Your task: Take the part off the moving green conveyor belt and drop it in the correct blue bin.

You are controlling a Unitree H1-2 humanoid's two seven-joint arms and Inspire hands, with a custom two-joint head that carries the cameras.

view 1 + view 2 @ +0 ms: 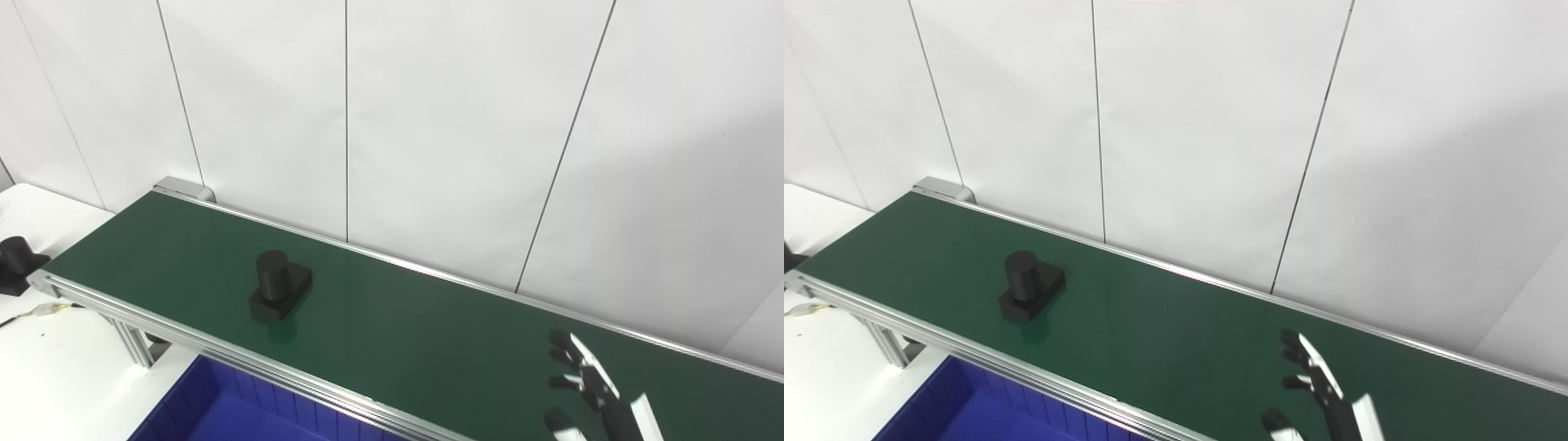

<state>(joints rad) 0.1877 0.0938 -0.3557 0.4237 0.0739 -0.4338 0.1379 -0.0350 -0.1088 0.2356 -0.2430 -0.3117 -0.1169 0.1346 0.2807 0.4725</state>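
The right hand (582, 386) hovers with fingers spread, holding nothing, well right of the black part (278, 285); probably mistiming the green belt (398, 331) means a miss.

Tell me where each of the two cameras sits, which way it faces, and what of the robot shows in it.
Left eye view: on the head, looking down and forward at the green belt; only the right hand shows, open, at the lower right.
Right eye view: on the head, a little to the right, facing the same way; the same hand shows, nearer the middle.
Shared: the black part on the belt, the blue bin below its near rail, the white wall. A second black part on the white table shows clearly only in the left eye view.
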